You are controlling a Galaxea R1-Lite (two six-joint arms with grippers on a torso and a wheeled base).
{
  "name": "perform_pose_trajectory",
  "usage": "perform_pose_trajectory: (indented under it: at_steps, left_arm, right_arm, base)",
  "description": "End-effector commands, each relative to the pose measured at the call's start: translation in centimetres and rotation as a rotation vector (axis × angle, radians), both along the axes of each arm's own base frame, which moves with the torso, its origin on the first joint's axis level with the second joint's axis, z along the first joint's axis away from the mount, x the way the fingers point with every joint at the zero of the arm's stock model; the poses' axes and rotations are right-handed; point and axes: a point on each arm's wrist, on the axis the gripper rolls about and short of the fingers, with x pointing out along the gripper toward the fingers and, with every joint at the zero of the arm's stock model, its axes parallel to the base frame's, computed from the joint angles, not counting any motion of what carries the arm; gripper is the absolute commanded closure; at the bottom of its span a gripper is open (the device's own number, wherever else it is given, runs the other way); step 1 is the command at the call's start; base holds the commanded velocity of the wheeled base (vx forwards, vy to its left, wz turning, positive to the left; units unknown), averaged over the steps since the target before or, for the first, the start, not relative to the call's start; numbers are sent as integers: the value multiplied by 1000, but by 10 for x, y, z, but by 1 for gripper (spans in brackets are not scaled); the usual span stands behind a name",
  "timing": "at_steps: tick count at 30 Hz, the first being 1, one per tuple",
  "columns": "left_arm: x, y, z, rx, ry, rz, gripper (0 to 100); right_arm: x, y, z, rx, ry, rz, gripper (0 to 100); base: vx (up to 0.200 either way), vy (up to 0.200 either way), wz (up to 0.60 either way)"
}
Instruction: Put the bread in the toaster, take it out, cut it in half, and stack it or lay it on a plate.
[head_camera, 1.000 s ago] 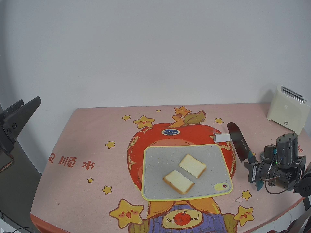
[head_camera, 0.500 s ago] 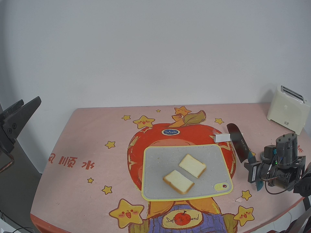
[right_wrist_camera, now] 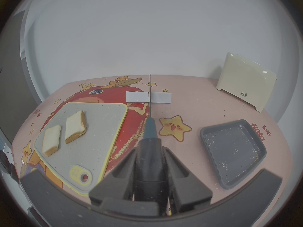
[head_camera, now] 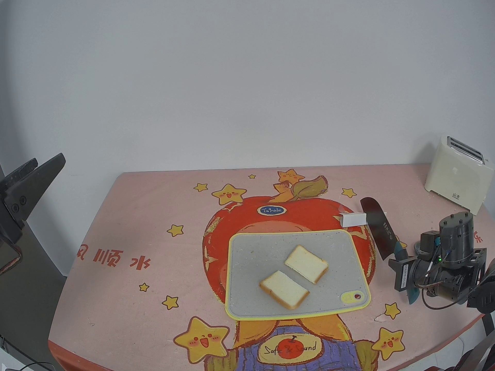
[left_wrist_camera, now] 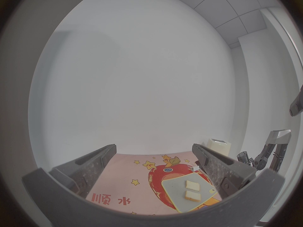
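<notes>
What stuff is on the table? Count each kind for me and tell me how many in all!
bread halves: 2
cutting board: 1
knife: 1
toaster: 1
grey plate: 1
white block: 1
Total: 7

The bread is cut into two pale rectangular halves with browned crusts: the farther half [head_camera: 307, 264] and the nearer half [head_camera: 284, 289] lie flat, just beside each other but apart, in the middle of the grey, yellow-rimmed cutting board [head_camera: 252, 256]. The cream toaster [head_camera: 459, 173] stands upright at the table's far right corner, slots up, and the dark grey square plate [right_wrist_camera: 233, 150] sits nearer on that side, crumbs scattered on it. The knife [head_camera: 380, 226], dark-bladed with a teal handle, is clamped by its handle in the right gripper [right_wrist_camera: 150, 152], blade pointing away between board and plate
</notes>
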Motion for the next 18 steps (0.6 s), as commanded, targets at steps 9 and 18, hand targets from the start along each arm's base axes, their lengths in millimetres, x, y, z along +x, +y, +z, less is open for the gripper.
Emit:
perform_pose_trajectory:
  at_steps: [9, 18]
  left_arm:
    - [0, 0, 0, 1, 2, 0, 0]
    - [0, 0, -1, 1, 4, 0, 0]
  right_arm:
    - [-1, 0, 2, 5, -7, 4, 0]
    - [0, 1, 7, 14, -34, 4, 0]
  base:
    - [0, 0, 0]
    - [0, 0, 0]
